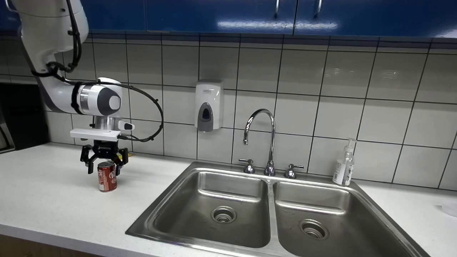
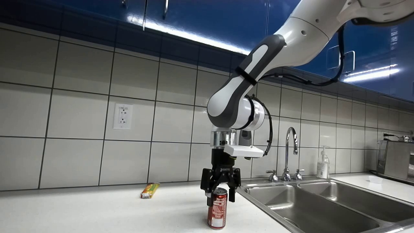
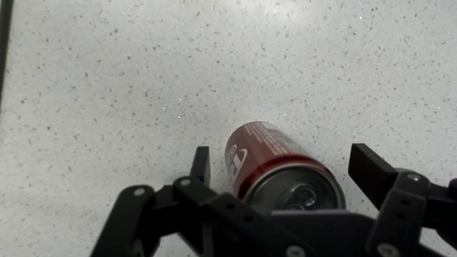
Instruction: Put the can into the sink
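Observation:
The red can (image 1: 107, 180) stands upright on the white counter, left of the sink in an exterior view. It also shows in an exterior view (image 2: 218, 212) and in the wrist view (image 3: 255, 150), with its metal top partly hidden by the gripper. My gripper (image 1: 104, 170) points down over the can, also seen in an exterior view (image 2: 221, 200). In the wrist view the gripper (image 3: 280, 160) is open, with one finger on each side of the can's top and visible gaps on both sides. The double-basin steel sink (image 1: 272, 214) is also in an exterior view (image 2: 313, 204).
A curved chrome faucet (image 1: 273, 142) with two handles stands behind the sink. A clear pump bottle (image 1: 344, 166) stands at its back corner. A white soap dispenser (image 1: 209, 107) hangs on the tiled wall. A yellow packet (image 2: 150, 190) lies near the wall behind the gripper.

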You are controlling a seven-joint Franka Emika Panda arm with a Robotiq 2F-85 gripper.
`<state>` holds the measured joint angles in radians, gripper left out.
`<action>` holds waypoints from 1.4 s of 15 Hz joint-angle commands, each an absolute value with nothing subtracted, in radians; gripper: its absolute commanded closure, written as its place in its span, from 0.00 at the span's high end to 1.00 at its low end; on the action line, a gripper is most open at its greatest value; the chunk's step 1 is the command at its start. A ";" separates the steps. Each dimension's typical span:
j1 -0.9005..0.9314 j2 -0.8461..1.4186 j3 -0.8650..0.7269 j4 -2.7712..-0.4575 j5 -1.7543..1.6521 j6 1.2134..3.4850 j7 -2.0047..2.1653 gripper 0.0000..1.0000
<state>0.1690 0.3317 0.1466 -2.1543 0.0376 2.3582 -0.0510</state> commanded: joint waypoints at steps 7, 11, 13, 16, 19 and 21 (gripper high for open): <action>0.224 0.338 0.131 -2.128 -0.078 2.373 0.092 1.00; 0.226 0.329 0.121 -2.136 -0.102 2.367 0.136 1.00; 0.222 0.326 0.117 -2.140 -0.103 2.364 0.143 1.00; 0.220 0.329 0.115 -2.141 -0.100 2.369 0.136 0.74; 0.219 0.331 0.115 -2.139 -0.099 2.367 0.128 0.49; 0.217 0.327 0.119 -2.139 -0.092 2.364 0.119 0.38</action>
<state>0.2133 0.3356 0.1198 -2.1399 -0.0762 2.3695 0.1022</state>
